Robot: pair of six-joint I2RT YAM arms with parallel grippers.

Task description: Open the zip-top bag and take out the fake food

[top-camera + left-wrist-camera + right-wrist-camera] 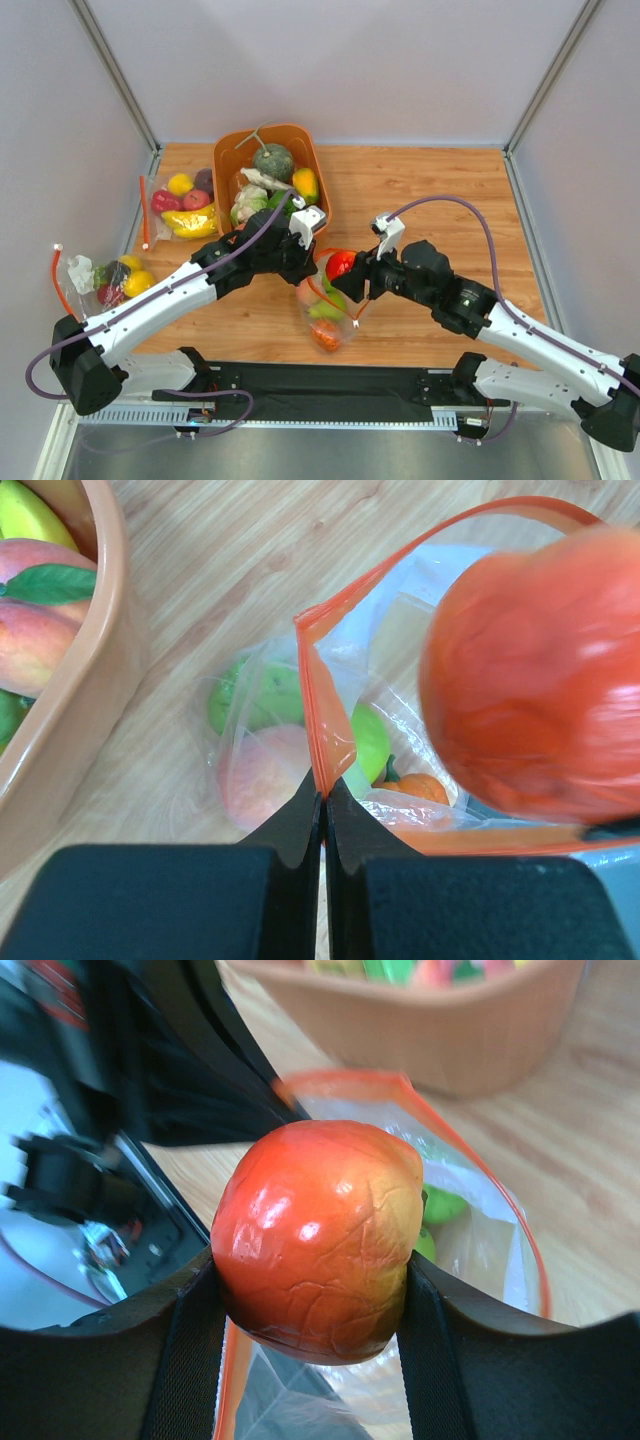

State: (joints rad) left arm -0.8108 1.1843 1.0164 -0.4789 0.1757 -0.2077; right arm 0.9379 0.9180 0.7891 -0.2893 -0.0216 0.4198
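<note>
Top external view: the clear thin plastic zip-top bag (326, 318), edged with a red-orange zip strip (312, 705), lies near the front middle of the wooden surface (420, 190), between the two arms. Its mouth is lifted and stands open.

The left hand (312, 258) is pressed together on the zip strip at one corner of the mouth. In the left wrist view its black fingers (290, 825) meet with the orange strip pinched between them.

The right hand (355, 272) is clamped on a glossy red-orange plastic fruit (340, 264), one finger against each side. The right wrist view shows that fruit close up, just over the open mouth of the bag.

Inside the bag lie green plastic fruits (265, 690), a peach-pink fruit (262, 775) and a small orange fruit (415, 788).

Behind the left hand stands an orange plastic basket (225, 160) filled with more fake produce, among it a grey-green stemmed melon (272, 160). Two other clear bags of plastic fruit lie at the left side of the surface: a banana bag (182, 205) beside the basket and a smaller bag (110, 280) nearer the front.
</note>
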